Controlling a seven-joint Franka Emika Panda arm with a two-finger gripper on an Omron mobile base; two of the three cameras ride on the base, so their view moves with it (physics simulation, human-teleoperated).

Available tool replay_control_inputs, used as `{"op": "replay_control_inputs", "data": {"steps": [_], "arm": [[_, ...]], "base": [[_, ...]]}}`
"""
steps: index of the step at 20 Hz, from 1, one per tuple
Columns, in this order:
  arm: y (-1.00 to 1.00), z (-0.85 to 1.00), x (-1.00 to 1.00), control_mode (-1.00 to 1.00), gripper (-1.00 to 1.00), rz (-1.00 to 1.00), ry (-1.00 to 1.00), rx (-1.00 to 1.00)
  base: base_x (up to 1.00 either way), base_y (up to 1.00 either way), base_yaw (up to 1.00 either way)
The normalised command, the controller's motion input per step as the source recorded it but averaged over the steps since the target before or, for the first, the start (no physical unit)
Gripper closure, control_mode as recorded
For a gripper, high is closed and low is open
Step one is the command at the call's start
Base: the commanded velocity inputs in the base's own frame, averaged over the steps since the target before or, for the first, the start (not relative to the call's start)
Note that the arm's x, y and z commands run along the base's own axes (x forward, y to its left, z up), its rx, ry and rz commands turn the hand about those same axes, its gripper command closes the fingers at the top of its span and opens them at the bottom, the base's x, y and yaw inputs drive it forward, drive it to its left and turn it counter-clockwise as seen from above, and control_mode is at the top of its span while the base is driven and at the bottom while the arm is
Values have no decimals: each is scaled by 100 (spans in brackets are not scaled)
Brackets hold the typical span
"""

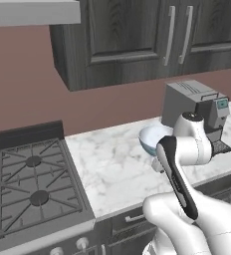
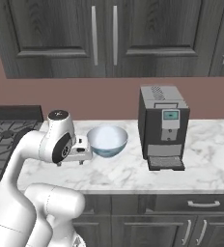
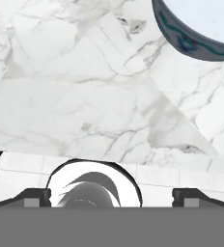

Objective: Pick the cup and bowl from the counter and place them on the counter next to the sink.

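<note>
Even bright rendered light, sharp focus, faint soft shadows.

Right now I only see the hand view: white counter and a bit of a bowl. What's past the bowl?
Observer: A grey coffee machine stands on the counter, right of the bowl and apart from it.
Operator: What's on the other side?
Observer: A gas stove, left of the counter.
Operator: Is my gripper near the bowl?
Observer: Yes. The gripper hangs open, just left of the bowl's rim. I cannot tell if they touch.
</note>
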Motion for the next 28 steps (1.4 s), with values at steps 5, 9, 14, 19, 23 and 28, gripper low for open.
{"op": "replay_control_inputs", "data": {"steps": [5, 9, 14, 19, 23, 28], "arm": [[0, 0, 0, -100, -100, 0, 0, 0], [14, 0, 0, -100, -100, 0, 0, -1], [29, 0, 11, -100, -100, 0, 0, -3], [22, 0, 2, -100, -100, 0, -9, -1], [4, 0, 27, -100, -100, 0, -12, -2], [0, 1, 21, -100, -100, 0, -10, -2]], "base": [[0, 0, 0], [0, 0, 0], [0, 0, 0], [0, 0, 0], [0, 0, 0], [0, 0, 0]]}}
